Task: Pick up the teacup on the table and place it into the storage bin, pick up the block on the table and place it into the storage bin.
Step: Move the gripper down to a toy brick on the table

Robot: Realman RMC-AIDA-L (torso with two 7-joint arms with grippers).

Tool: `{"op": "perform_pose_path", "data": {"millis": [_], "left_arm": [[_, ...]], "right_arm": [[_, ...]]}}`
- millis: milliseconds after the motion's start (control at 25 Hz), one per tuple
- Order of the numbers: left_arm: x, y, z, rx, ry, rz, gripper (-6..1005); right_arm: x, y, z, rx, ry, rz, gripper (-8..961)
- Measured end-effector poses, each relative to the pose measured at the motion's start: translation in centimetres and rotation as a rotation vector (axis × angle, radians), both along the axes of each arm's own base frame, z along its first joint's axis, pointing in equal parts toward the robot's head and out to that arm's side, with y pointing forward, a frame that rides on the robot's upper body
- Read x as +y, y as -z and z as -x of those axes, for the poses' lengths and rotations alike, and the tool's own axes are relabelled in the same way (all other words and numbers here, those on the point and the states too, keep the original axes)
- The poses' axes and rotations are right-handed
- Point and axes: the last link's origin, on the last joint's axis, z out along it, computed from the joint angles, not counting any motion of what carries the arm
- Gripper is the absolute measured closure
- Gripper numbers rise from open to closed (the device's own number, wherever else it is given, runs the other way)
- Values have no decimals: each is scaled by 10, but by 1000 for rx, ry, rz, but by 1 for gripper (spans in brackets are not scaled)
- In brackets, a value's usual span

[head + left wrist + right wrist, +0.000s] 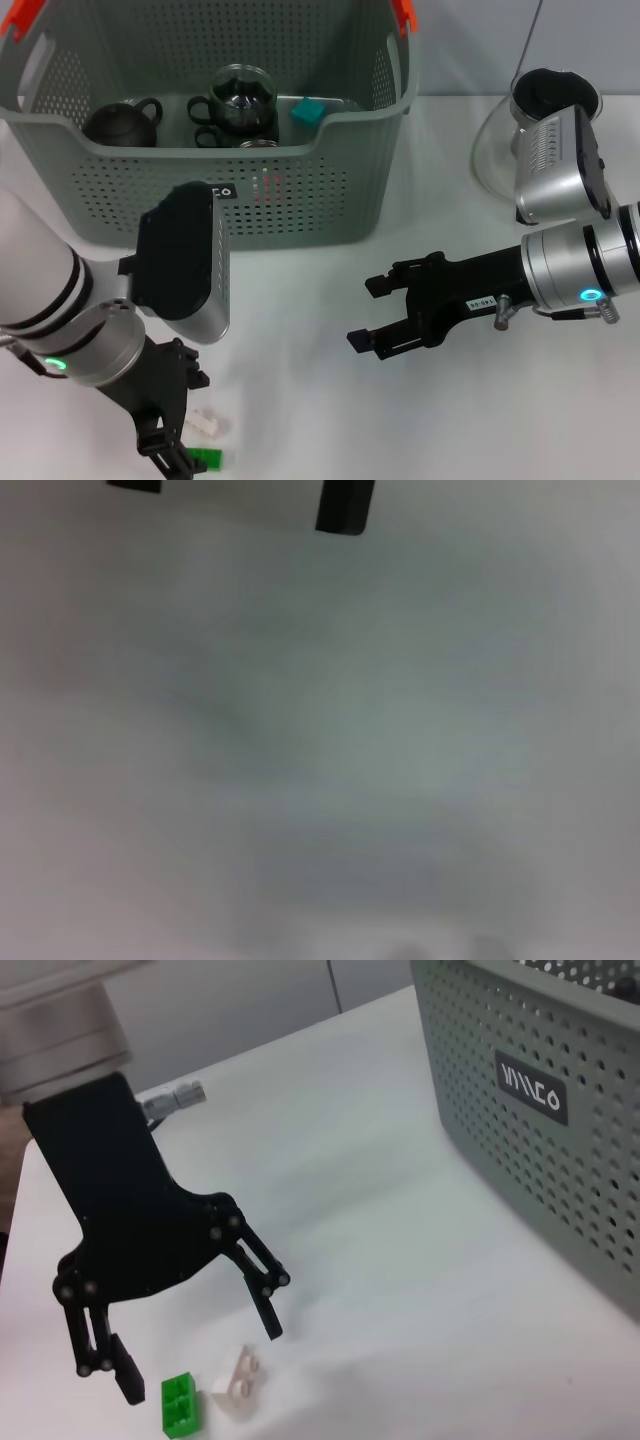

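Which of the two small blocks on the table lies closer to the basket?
The white block; it lies on the basket side of the green block, below the open left gripper.

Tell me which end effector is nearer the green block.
Left. The left end effector hangs open right over the green block; the right end effector waits open far off, across the table.

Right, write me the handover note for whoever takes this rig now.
Left gripper: open, just above the green block and white block on the table, near edge.
Right gripper: open, empty, hovering right of the storage bin.
Done: black teacup and a teal block lie in the bin, beside a glass teapot.
Left: green and white blocks still out.
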Motion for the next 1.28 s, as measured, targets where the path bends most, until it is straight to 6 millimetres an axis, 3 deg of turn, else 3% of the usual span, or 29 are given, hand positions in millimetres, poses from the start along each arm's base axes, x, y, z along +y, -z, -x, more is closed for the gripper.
{"op": "perform_pose_path", "data": {"millis": [320,720,920,1280], "left_arm": [[-1,4,0,2,65,44,51],[13,1,2,13,126,-14,51],[16,1,5,31,142,-17,168],[14,2,9,53,139,-1,172]], "right_arm": [[1,-1,0,0,2,-8,70],[4,0,3,-2,-5,-15,71],[5,-1,3,1,-4,-20,70],[6,-2,4,4,-2,-25,70]]}}
